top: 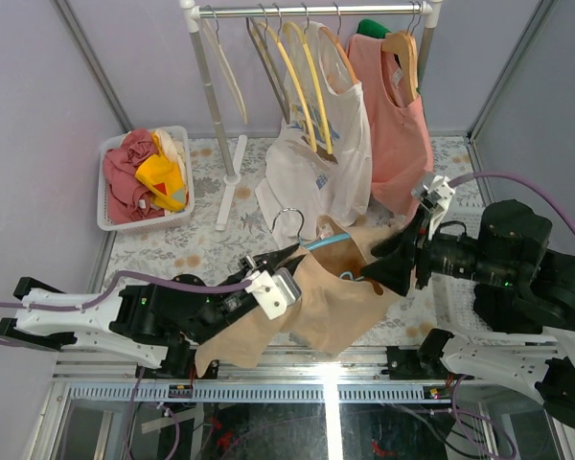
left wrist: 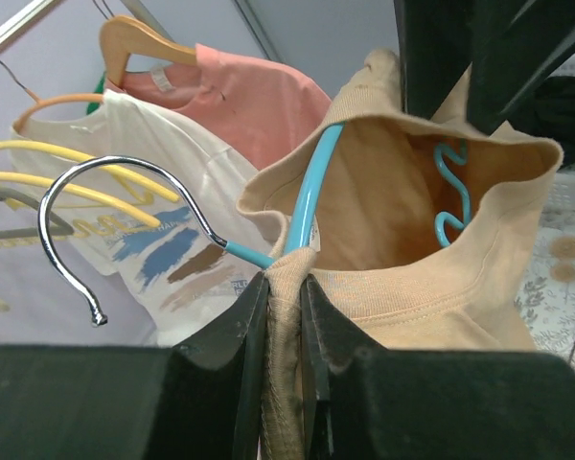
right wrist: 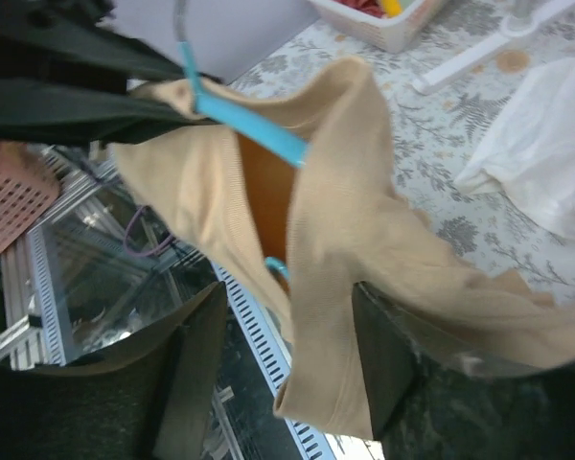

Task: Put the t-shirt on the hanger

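Left wrist view showed the left claw (left wrist: 286, 292) pinched narrow on a ribbed edge of the plain tan soft-knit t-shirt (left wrist: 412, 278). Just beyond, the thin light-blue plastic hanger (left wrist: 307, 196) ran inside the neck opening. Its wavy lower bar showed within and its shiny silver hook curled out to the left. The right claw (right wrist: 287, 331) stood wide, with the shirt's stitched hem hanging between its black fingers and touching one.

From above, the shirt hung between both arms over the floral-patterned worktop (top: 163, 251). Farther back stood a white slotted basket (top: 103, 192) of red and yellow clothes. A white rail stand (top: 212, 96) carried yellow hangers (top: 302, 81), a white printed shirt (top: 316, 172) with blue and brown brushstrokes and lettering too blurred to read, and a salmon-pink top (top: 398, 134) on a wooden hanger (top: 402, 43).
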You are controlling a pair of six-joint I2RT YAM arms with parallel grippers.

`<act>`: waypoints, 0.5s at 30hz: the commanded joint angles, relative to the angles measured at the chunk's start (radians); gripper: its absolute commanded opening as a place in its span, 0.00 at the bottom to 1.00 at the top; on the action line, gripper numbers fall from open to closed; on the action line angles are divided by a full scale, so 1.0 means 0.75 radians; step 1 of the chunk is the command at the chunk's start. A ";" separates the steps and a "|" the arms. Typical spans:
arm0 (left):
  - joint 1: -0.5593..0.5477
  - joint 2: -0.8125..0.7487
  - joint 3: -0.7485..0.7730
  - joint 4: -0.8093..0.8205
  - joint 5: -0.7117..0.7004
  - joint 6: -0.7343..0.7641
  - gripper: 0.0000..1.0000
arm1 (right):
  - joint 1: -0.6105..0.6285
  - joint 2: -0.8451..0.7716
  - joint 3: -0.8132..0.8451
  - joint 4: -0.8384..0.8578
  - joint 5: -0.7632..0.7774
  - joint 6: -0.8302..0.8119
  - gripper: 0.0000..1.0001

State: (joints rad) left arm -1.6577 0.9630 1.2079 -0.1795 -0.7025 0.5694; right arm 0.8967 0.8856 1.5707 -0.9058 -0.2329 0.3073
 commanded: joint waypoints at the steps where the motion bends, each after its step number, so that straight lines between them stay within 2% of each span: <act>1: -0.142 -0.046 -0.042 0.167 0.062 -0.092 0.00 | 0.005 -0.016 -0.006 0.115 -0.256 -0.011 0.65; 8: -0.143 -0.080 -0.035 -0.005 0.114 -0.208 0.00 | 0.005 0.002 0.180 0.012 -0.137 -0.090 0.66; 15: -0.143 -0.169 -0.063 -0.108 0.125 -0.280 0.00 | 0.005 -0.037 0.199 -0.117 0.111 -0.124 0.65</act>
State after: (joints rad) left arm -1.6577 0.8837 1.1534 -0.2840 -0.6231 0.4252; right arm 0.8967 0.8734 1.7000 -0.9279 -0.2760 0.2424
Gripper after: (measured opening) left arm 0.131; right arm 0.655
